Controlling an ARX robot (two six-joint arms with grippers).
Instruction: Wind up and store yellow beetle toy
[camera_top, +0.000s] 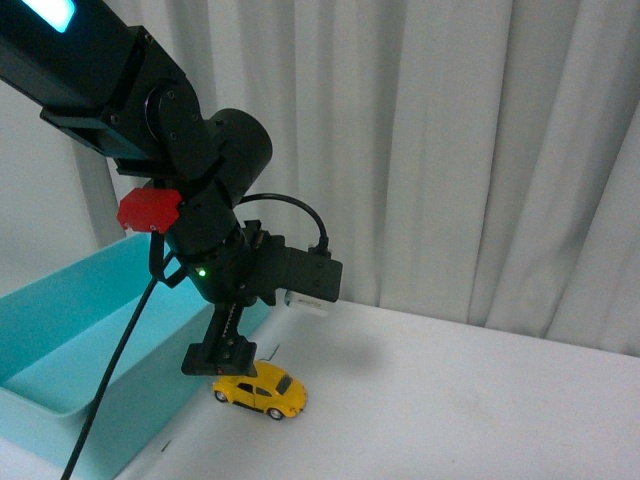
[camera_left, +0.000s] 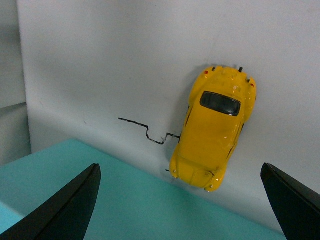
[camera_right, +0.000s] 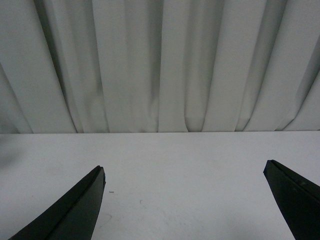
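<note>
**Left arm poised over the toy; right arm idle.** I have the left gripper (camera_left: 179, 167) hanging above the yellow beetle toy (camera_left: 215, 130), its fingers (camera_left: 75, 200) spread wide and holding nothing. In the left wrist view the car lies in the gap between them, nearer one finger than the other, and neither finger touches it. The wide spread is deliberate, I judge: it lets the tool come down around the rounded body without knocking it.

The toy stands on its wheels on the white table (camera_top: 460, 400), directly under the tool's tip in the front view. Its long axis runs across the line between the fingers, so a closing grip would meet its two flanks.

The teal bin (camera_top: 60, 330) sits just beside the tool, on the side away from the right arm, and one end of the car is close against its wall. That nearness keeps the later transfer short, since the bin is the likely place to store the car. It also leaves little room on that side.

A thin dark squiggle (camera_left: 145, 131) lies on the table near the car; mark or wire, I cannot tell.

The right gripper (camera_right: 184, 165) is likewise apart and empty. Ahead of it are only bare table and the pale curtain (camera_right: 160, 65), well away from the toy.

Neither winding nor storing appears done.
</note>
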